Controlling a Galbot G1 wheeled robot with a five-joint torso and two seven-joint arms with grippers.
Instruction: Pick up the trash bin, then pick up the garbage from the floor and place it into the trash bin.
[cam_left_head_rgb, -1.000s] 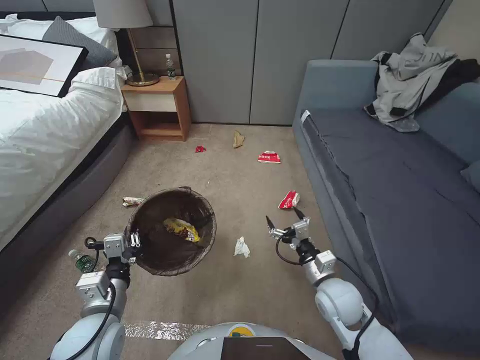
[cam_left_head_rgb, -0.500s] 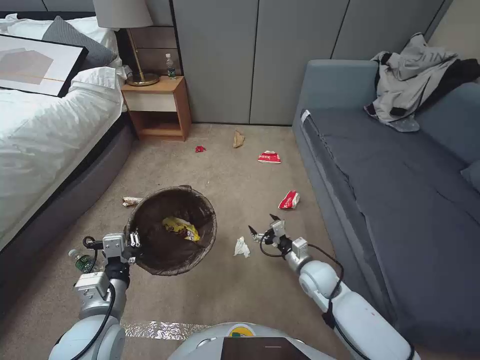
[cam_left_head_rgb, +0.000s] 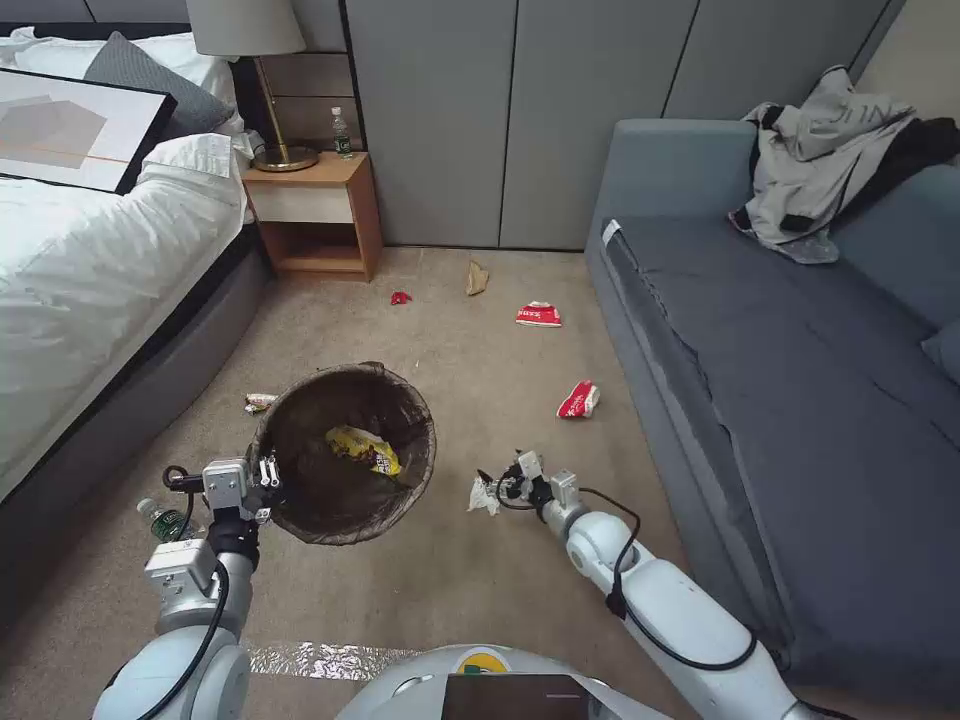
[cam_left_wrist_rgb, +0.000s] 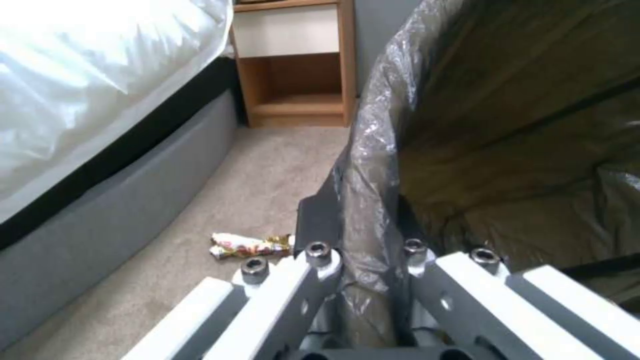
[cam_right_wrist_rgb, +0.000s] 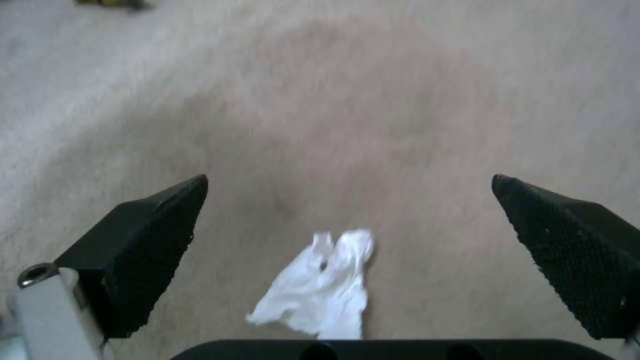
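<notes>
The trash bin (cam_left_head_rgb: 345, 372) with its dark brown bag hangs tilted at the lower left. My left gripper (cam_left_head_rgb: 265, 487) is shut on its bag-covered rim (cam_left_wrist_rgb: 373, 200). A yellow snack wrapper (cam_left_head_rgb: 362, 450) lies inside. My right gripper (cam_left_head_rgb: 497, 478) is open, low over the carpet, with the white tissue wad (cam_left_head_rgb: 484, 494) just before it; the wad (cam_right_wrist_rgb: 320, 285) lies below its spread fingers (cam_right_wrist_rgb: 348, 177). More garbage is on the floor: two red-and-white packets (cam_left_head_rgb: 579, 399) (cam_left_head_rgb: 539, 314), a red scrap (cam_left_head_rgb: 401, 298), a tan paper bag (cam_left_head_rgb: 476, 278) and a shiny wrapper (cam_left_head_rgb: 262, 402) (cam_left_wrist_rgb: 250, 245).
A bed (cam_left_head_rgb: 90, 260) runs along the left and a grey sofa (cam_left_head_rgb: 780, 360) along the right, with clothing (cam_left_head_rgb: 830, 150) on its back. A wooden nightstand (cam_left_head_rgb: 315, 215) stands by the far wall. A plastic bottle (cam_left_head_rgb: 163, 522) lies beside my left arm.
My right arm has swung left and down, bringing its open gripper from near the sofa to the tissue wad. The bin has shifted slightly up and away in my left gripper.
</notes>
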